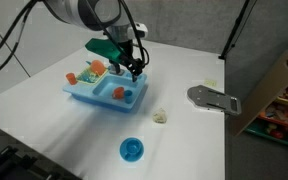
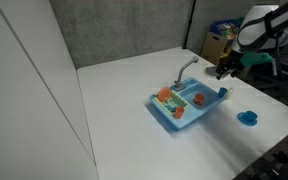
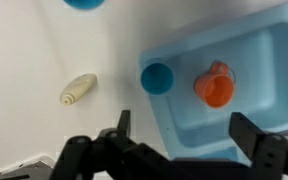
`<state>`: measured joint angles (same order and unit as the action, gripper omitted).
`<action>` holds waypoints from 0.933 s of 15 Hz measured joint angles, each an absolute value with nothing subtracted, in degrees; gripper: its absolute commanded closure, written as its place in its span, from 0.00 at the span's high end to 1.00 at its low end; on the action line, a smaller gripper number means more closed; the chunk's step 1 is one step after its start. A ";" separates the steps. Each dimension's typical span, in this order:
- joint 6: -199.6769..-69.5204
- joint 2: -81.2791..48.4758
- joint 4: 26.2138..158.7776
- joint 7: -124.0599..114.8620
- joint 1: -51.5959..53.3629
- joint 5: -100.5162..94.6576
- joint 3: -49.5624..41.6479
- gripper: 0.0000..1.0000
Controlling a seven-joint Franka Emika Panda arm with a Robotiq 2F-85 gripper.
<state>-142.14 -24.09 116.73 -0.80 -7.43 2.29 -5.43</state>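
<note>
My gripper (image 3: pixel 187 128) is open and hovers above one end of a light blue toy sink (image 3: pixel 264 120), with nothing between its fingers. Below it, in the wrist view, a small orange cup (image 3: pixel 216 87) sits in the basin. A round blue piece (image 3: pixel 157 77) lies at the sink's corner. In both exterior views the gripper (image 1: pixel 134 68) (image 2: pixel 227 68) hangs over the end of the sink (image 1: pixel 89 97) (image 2: pixel 169 118). More orange pieces (image 1: pixel 96 68) lie at the sink's other end.
A cream shell-shaped object (image 1: pixel 160 117) (image 3: pixel 79 88) lies on the white table beside the sink. A blue cup on a saucer (image 1: pixel 132 150) (image 2: pixel 248 118) stands nearer the table's edge. A grey metal plate (image 1: pixel 214 98) and a cardboard box (image 1: pixel 274 85) sit to one side.
</note>
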 measured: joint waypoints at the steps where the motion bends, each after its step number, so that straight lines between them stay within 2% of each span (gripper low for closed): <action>1: -142.17 -24.32 116.76 -0.80 -7.43 2.29 -5.42 1.00; 14: -145.75 -26.84 117.53 0.71 -7.92 2.29 -5.44 1.00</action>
<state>-145.75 -26.84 117.53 0.71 -7.92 2.29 -5.44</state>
